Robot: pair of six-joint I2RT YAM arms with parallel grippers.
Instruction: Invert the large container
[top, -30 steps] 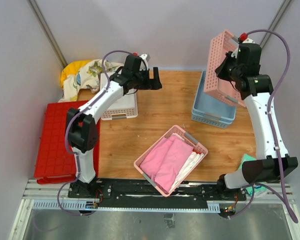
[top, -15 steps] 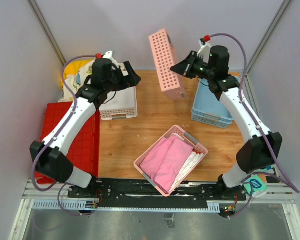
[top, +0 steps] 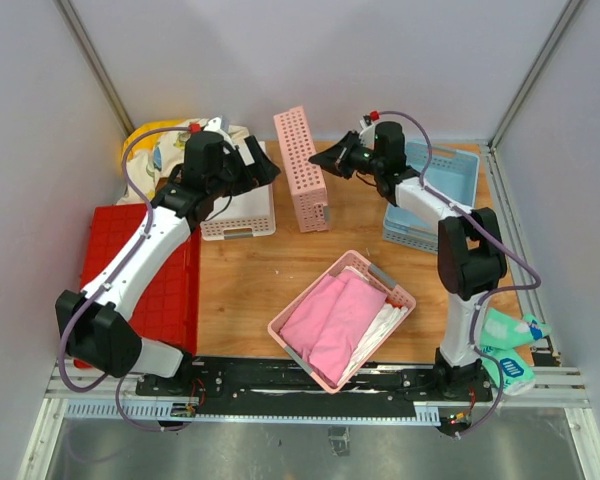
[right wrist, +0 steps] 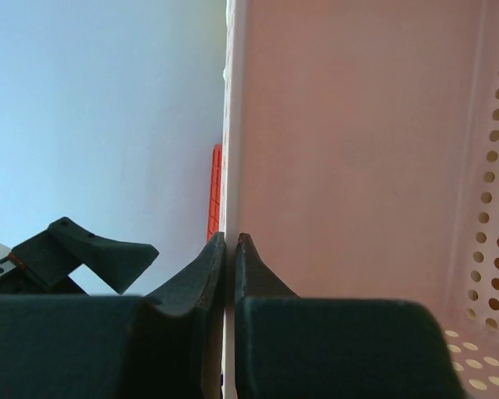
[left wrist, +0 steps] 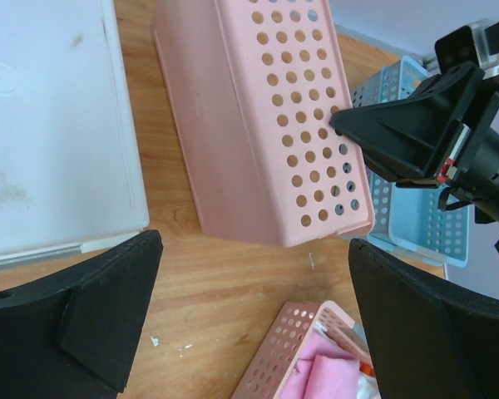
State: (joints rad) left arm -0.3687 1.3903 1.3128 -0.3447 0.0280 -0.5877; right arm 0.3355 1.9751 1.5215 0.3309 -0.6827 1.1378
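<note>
We saw a tall pink perforated basket [top: 300,170] standing on end near the back of the wooden table [top: 270,270], between a white basket [top: 245,210] and stacked light-blue baskets [top: 452,175]. Nearer us lay a small pink basket [top: 398,287] holding pink cloth [top: 330,320]. A crumpled yellow and patterned cloth [top: 170,145] sat in the back left corner, and a teal object [top: 502,330] lay at the right edge.

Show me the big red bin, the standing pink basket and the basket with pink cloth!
big red bin [top: 100,250]: top view, gridded surface.
standing pink basket [top: 298,165]: top view, holed side.
basket with pink cloth [top: 300,357]: top view, near-left wall.
</note>
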